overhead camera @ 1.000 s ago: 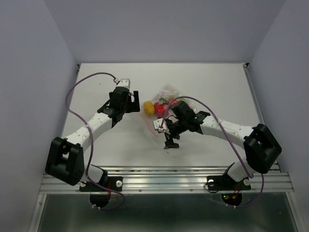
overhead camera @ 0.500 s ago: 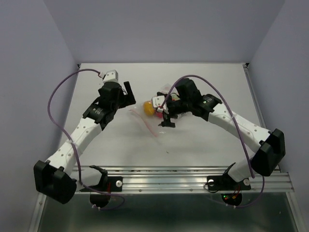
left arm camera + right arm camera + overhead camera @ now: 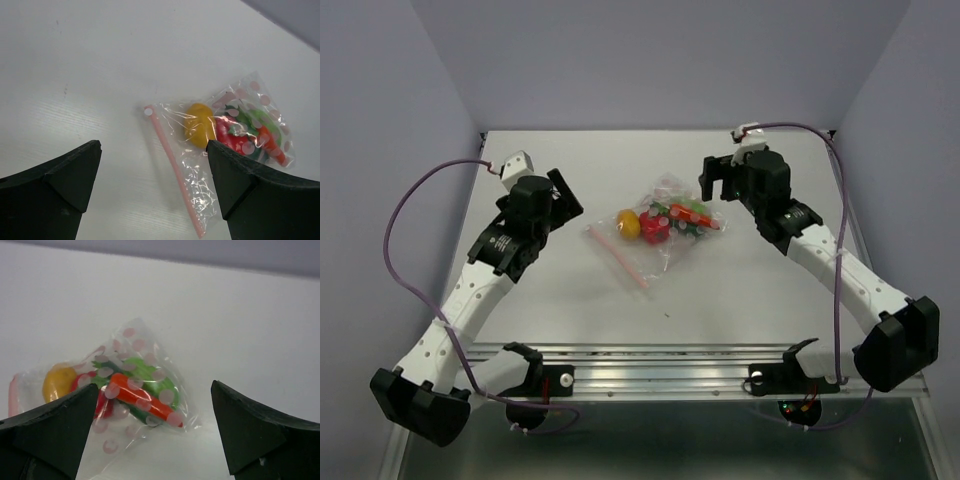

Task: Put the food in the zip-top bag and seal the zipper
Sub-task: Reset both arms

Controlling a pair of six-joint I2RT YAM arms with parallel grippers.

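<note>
The zip-top bag lies flat mid-table, clear with pink dots. Inside it I see the food: a yellow-orange round one, a red bell pepper, a carrot and green pieces. The zipper is a straight pale-pink strip along the bag's near-left edge. My left gripper hangs open to the left of the bag, apart from it. My right gripper hangs open at the bag's far right, holding nothing. The left wrist view shows the zipper and the yellow one; the right wrist view shows the carrot and light green pepper.
The white table is walled by pale panels at the left, right and back. A metal rail with both arm bases runs along the near edge. Purple cables loop above each arm.
Both arms have drawn back from the bag: the left one leftward, the right one up and out to the far right. The bag now lies uncovered and spread flat.
</note>
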